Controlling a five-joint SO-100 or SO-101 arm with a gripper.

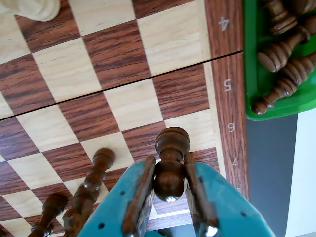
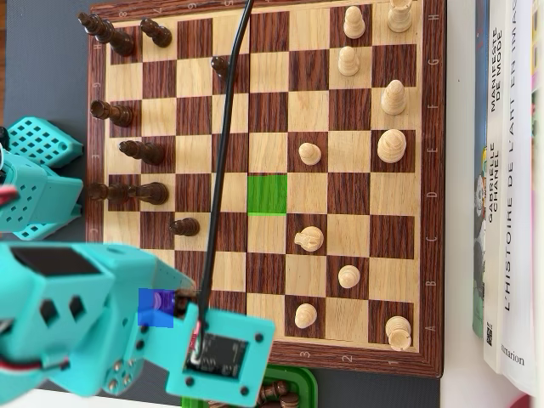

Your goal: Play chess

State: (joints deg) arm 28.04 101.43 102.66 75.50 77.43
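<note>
In the wrist view my teal gripper (image 1: pixel 169 159) is shut on a dark brown pawn (image 1: pixel 172 143), its brown pads pressing the pawn's neck from both sides. The pawn is over the chessboard (image 1: pixel 123 64) near the edge numbered 6 and 7; whether it touches the board I cannot tell. In the overhead view the arm (image 2: pixel 76 314) covers the chessboard's (image 2: pixel 357 212) lower left corner, beside a blue-marked square (image 2: pixel 155 308). A green-marked square (image 2: pixel 267 194) lies mid-board. The fingers are hidden there.
Dark pieces (image 2: pixel 127 191) line the overhead view's left side, and light pieces (image 2: pixel 391 144) spread over the right. Two dark pieces (image 1: pixel 94 177) stand just left of the gripper. A green tray (image 1: pixel 254 74) of captured dark pieces sits beside the board. Books (image 2: pixel 506 170) lie at the right.
</note>
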